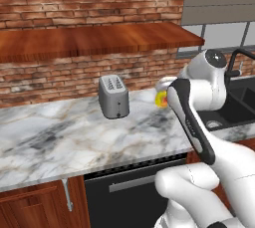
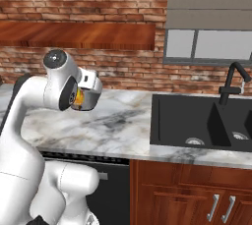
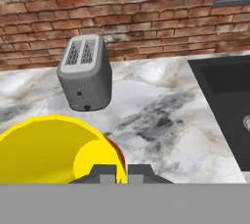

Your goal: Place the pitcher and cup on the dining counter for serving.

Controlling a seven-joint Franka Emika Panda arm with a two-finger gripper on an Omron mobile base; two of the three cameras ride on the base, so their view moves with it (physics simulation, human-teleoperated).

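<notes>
My gripper (image 3: 122,171) is shut on the wall of the cup (image 3: 53,149), a bright yellow tumbler whose open mouth takes up the lower left of the hand view. A red-orange mark shows on its side. From the left base view the cup (image 1: 161,98) peeks out behind my forearm, over the marble counter (image 1: 60,137) beside the sink. In the right base view the cup (image 2: 78,99) sits tucked under the white hand. The pitcher and the dining counter are out of view.
A grey toaster (image 1: 114,96) (image 3: 85,74) stands on the counter by the brick wall, left of the cup. A black sink (image 2: 197,121) with a black faucet (image 2: 231,84) lies to the right. A wooden shelf (image 1: 89,40) hangs above, and a black dishwasher front (image 1: 129,192) sits below.
</notes>
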